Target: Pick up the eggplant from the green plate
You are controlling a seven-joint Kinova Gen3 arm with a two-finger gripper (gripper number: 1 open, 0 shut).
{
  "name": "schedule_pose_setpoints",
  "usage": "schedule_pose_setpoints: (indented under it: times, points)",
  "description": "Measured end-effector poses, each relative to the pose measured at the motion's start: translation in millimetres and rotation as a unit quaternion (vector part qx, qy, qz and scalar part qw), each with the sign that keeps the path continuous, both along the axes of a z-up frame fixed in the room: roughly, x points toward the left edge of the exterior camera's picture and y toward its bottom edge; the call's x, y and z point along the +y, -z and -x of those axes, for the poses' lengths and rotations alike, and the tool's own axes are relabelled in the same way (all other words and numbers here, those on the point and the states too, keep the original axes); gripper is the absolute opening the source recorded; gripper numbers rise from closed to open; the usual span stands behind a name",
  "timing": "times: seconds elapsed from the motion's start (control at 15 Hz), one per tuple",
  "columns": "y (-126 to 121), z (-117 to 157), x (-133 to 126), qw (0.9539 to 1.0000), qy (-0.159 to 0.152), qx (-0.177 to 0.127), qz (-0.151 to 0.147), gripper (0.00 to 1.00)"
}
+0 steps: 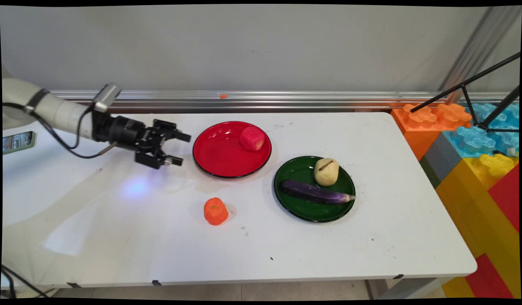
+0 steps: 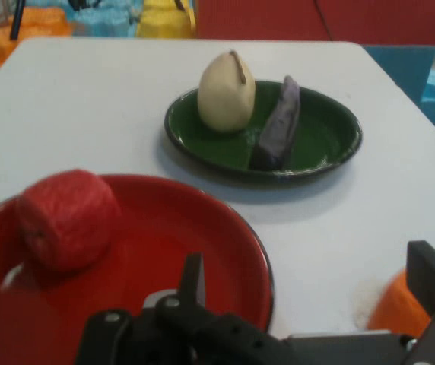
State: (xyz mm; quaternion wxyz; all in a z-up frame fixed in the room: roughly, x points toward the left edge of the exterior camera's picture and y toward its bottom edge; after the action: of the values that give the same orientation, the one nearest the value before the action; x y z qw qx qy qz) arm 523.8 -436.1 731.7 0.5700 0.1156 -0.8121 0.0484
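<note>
Two plates [image 1: 220, 163] [image 1: 294, 203], four toy foods, fingers [image 1: 182, 136] seemingly apart

A robotics lab: a white worktop [image 1: 328, 254] against a bare wall, toy foods on plates, giant building blocks [image 1: 476, 148] beside the worktop.

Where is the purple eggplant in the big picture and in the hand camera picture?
Main view: the purple eggplant lies right of centre, across the near part of the green plate, in front of the pale yellow pear.
Hand view: the eggplant is upper middle, on the same green plate, right of the pear.
Shared landmark: the red plate holding the red apple.
</note>
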Motion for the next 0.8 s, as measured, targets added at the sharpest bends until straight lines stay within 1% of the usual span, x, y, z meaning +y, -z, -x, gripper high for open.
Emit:
schedule_pose_setpoints:
  times: [0.27, 0.47, 0.6, 0.8]
  points:
    - [12.9, 34.1, -31.0, 0.9996, 0.006, 0.01, 0.026, 1.0]
    - [22.2, 58.7, -48.5, 0.999, 0.012, 0.017, 0.04, 1.0]
    - [27.8, 75.6, -57.5, 0.9984, 0.02, 0.023, 0.049, 1.0]
    - [33.3, 93.9, -65.1, 0.9976, 0.03, 0.028, 0.056, 1.0]
